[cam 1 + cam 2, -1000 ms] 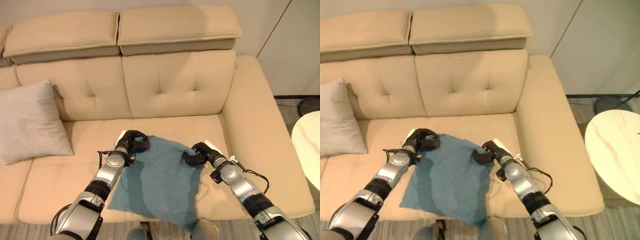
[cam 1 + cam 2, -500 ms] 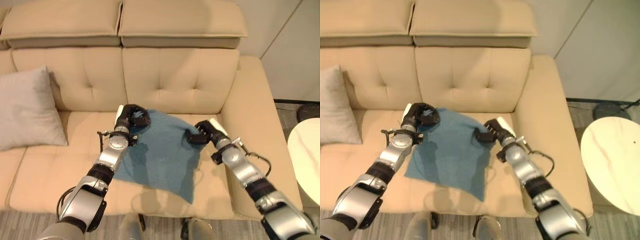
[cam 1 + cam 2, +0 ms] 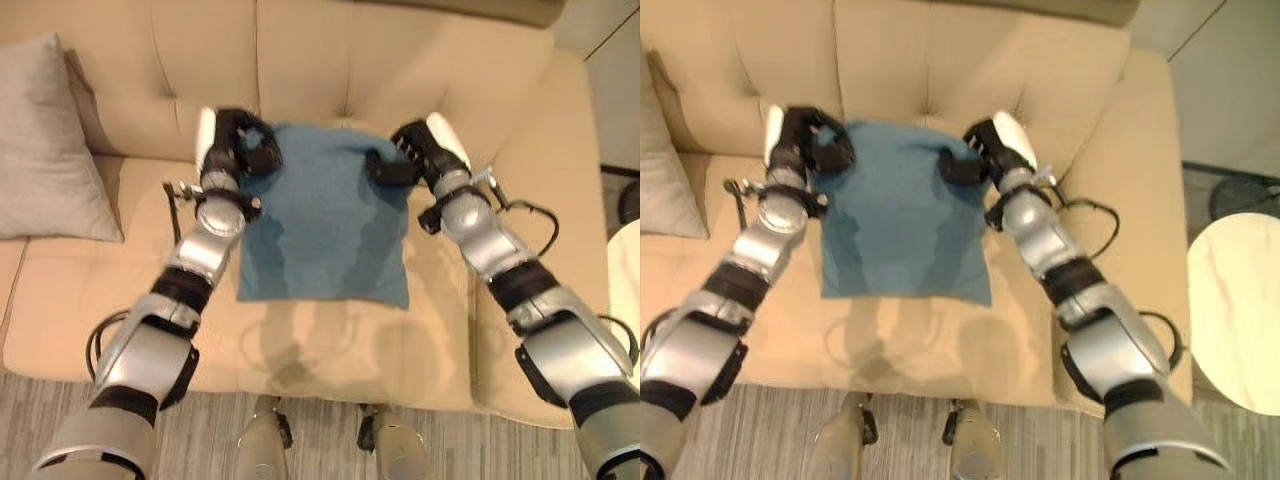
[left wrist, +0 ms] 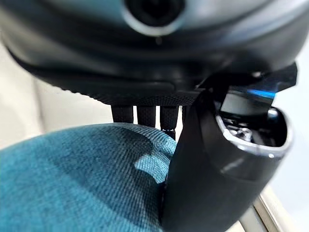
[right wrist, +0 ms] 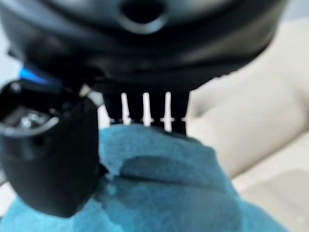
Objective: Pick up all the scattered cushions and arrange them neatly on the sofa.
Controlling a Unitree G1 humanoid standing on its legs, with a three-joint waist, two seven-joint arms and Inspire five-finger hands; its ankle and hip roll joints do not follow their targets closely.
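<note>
The teal cushion (image 3: 325, 220) is held above the sofa seat, its far left corner pinched by the left hand (image 3: 238, 143) and its far right corner by the right hand (image 3: 410, 155), with a grey cushion (image 3: 45, 140) well left.

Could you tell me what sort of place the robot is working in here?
Most likely a living room or a lounge-style test space. A beige tufted sofa fills the scene, a grey cushion leans at its left end, and both hands carry a teal cushion toward the backrest. A pale round table stands beside it.
</note>
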